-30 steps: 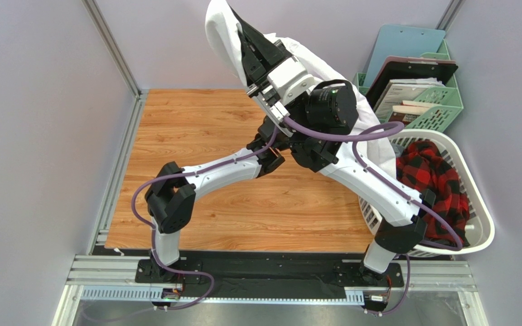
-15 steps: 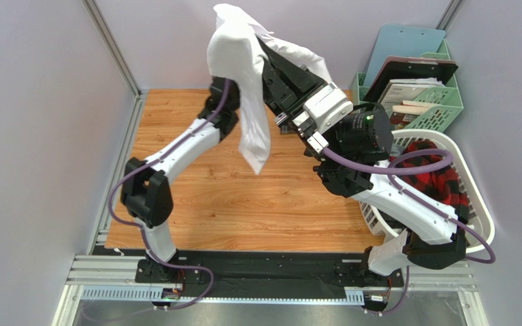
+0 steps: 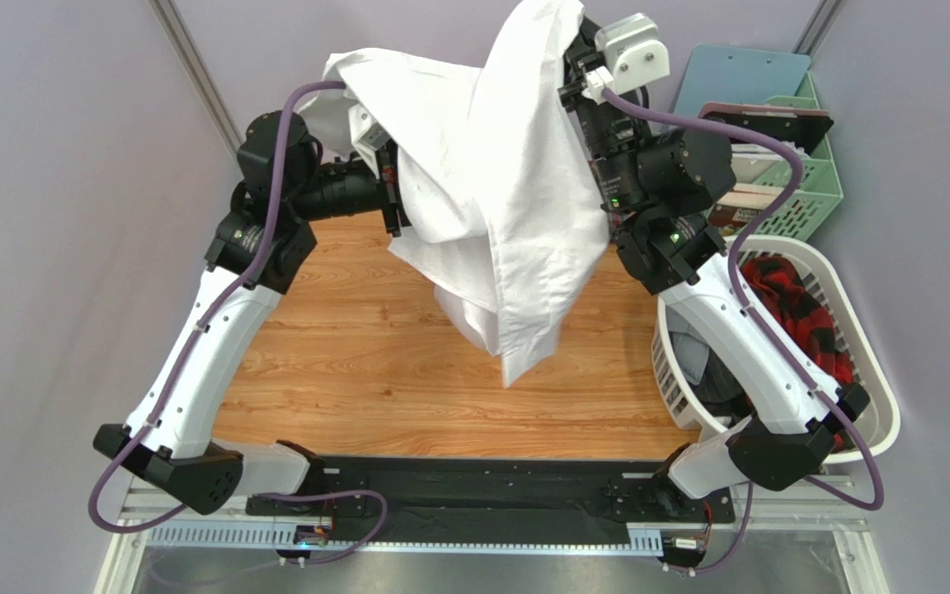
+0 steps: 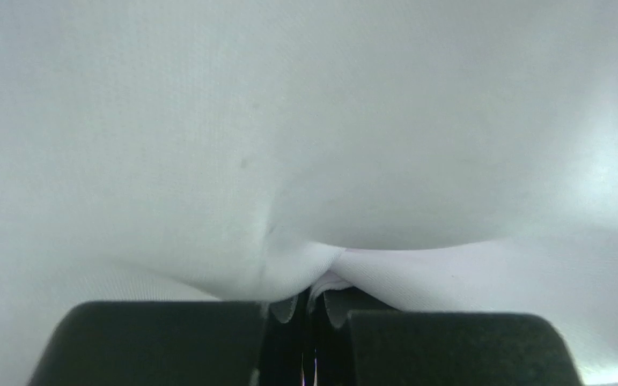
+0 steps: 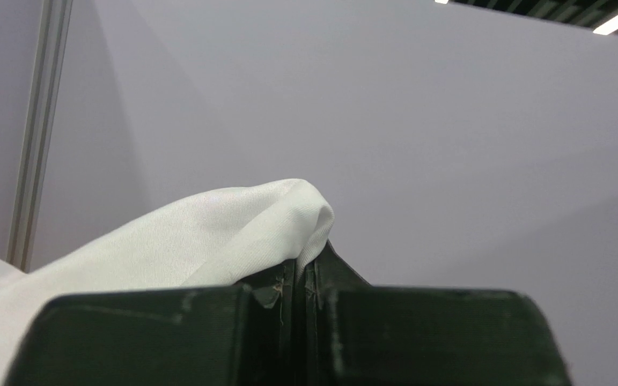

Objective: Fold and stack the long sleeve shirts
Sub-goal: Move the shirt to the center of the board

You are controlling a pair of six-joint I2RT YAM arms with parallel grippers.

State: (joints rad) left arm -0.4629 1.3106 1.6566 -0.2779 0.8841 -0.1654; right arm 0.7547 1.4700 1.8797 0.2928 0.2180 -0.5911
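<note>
The white shirt (image 3: 492, 186) hangs high over the wooden table (image 3: 319, 347), held up between both arms, its lower end dangling near the table's middle. My left gripper (image 3: 383, 186) is shut on a fold of it at the left; white cloth (image 4: 304, 145) fills the left wrist view and is pinched between the jaws. My right gripper (image 3: 573, 56) is shut on the shirt's top edge at the upper right; the right wrist view shows the cloth (image 5: 232, 233) clamped between the jaws. The red plaid shirt (image 3: 802, 309) lies in the laundry basket (image 3: 870, 371).
A white laundry basket stands at the table's right edge. A green crate (image 3: 802, 186) with clipboards and books stands behind it. Grey walls close in the left, back and right sides.
The left arm has risen, the right has come down a little, and they have spread apart. The left gripper has taken hold of the white shirt, which now hangs wider and more opened out between the two grippers.
</note>
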